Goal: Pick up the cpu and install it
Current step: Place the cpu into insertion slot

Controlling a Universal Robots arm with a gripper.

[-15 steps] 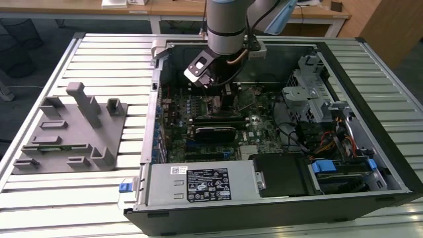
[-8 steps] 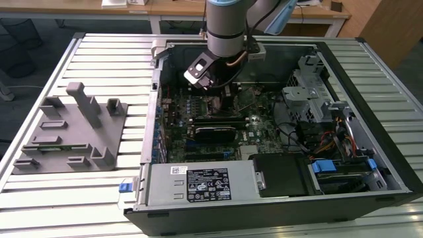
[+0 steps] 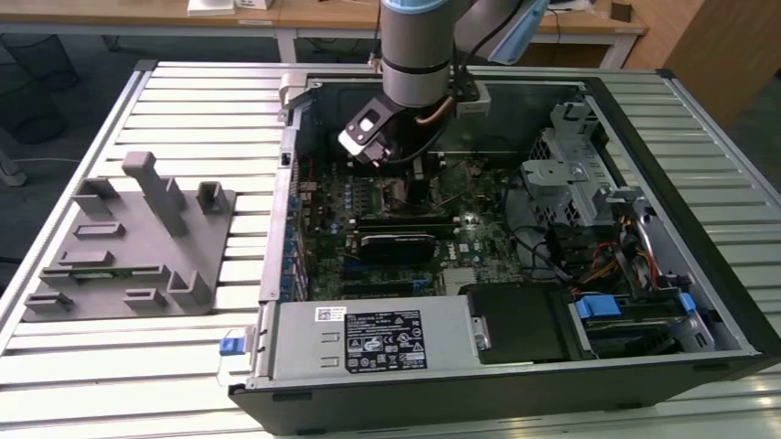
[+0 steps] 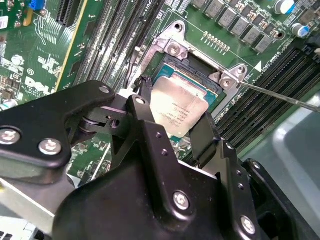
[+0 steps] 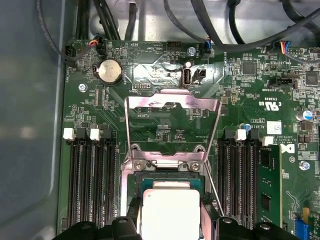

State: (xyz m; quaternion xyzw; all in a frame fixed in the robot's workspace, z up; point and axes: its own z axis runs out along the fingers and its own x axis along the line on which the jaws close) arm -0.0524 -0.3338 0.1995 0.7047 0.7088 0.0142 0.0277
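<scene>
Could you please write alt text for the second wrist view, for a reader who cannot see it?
The gripper holds the cpu, silvery side up, between two black fingers over the open socket of a green motherboard.

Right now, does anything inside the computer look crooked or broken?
Nothing looks broken. The cpu lies square over the socket, held at two edges by the gripper. The socket's metal lid stands flipped open, which fits a chip going in. Whether the cpu is fully seated cannot be told.
</scene>
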